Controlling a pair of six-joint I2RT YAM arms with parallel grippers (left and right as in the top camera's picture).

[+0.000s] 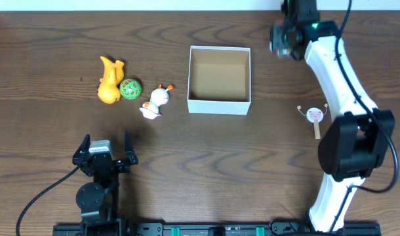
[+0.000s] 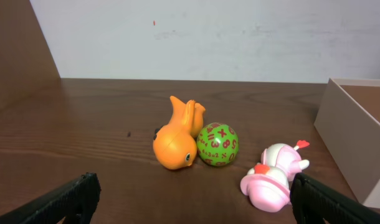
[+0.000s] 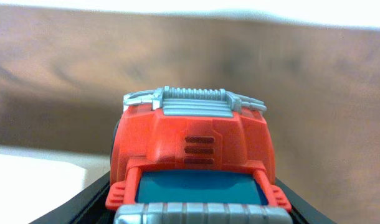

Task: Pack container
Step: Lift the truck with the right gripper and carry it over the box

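Placement next: with the red truck (image 3: pixel 193 149) pinched in the right tool (image 1: pixel 286 38), swing across to the container (image 1: pixel 220 105) sitting open on the table (image 1: pixel 42 196), just beside; centre over its brown floor, lower past the white rim, then let go gently. Leave the left tool (image 1: pixel 107 143) spread, well apart.

Two arms of unlike finish: one white and black, one all black.

Right arm (image 1: pixel 338 72): smooth, rounded white link shells; a bulky black joint housing (image 1: pixel 354 147) mid-arm; a black wrist end carrying a small green light (image 1: pixel 313 26); a thin black cable (image 1: pixel 347 14) at the wrist. Right gripper (image 1: pixel 280 40): plain black fingers (image 3: pixel 78 208). Left arm (image 1: pixel 95 190): black throughout, with a round joint cap, a silver-grey block (image 1: pixel 100 145) at the wrist and a black lead (image 1: pixel 48 188). Left gripper (image 1: pixel 107 139): two black prongs (image 2: pixel 65 202) with finely toothed edges.
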